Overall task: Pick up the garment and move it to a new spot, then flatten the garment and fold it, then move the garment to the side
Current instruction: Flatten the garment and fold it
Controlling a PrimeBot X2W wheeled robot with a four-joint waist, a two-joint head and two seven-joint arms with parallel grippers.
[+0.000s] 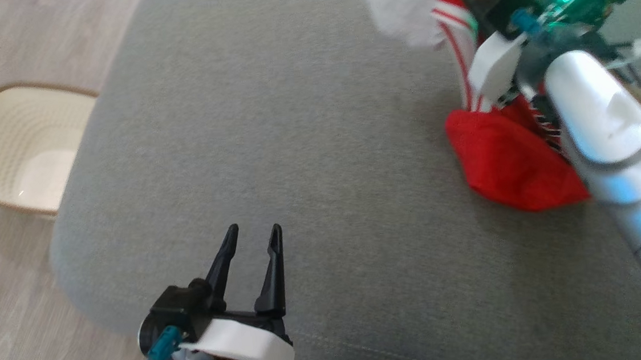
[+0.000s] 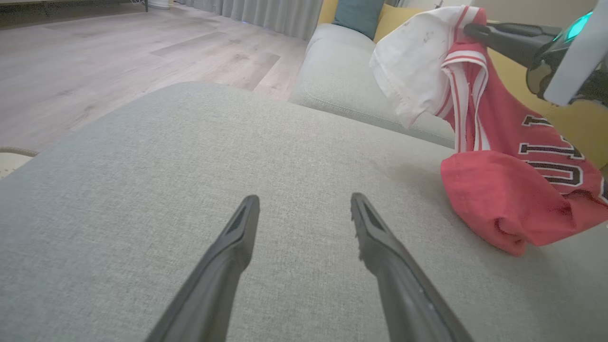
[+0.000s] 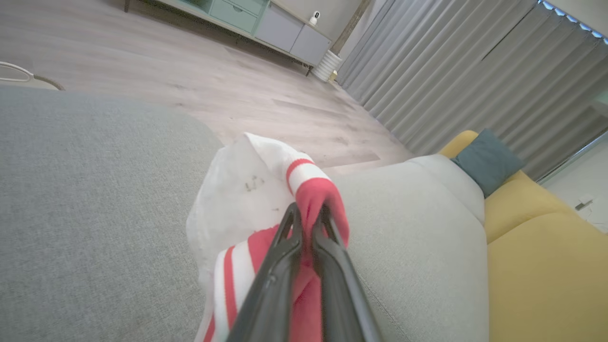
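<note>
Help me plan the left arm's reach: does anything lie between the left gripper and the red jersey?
Nothing visible: bare grey fabric cushion lies between the open left gripper and the red-and-white jersey.

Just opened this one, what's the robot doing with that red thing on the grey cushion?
The right gripper is shut on an edge of the red and white garment and holds that part up in the air, while the garment's bunched lower end rests on the grey cushion. The left gripper is open and empty over the cushion, apart from the garment. A pale basket sits on the floor to the robot's left.
</note>
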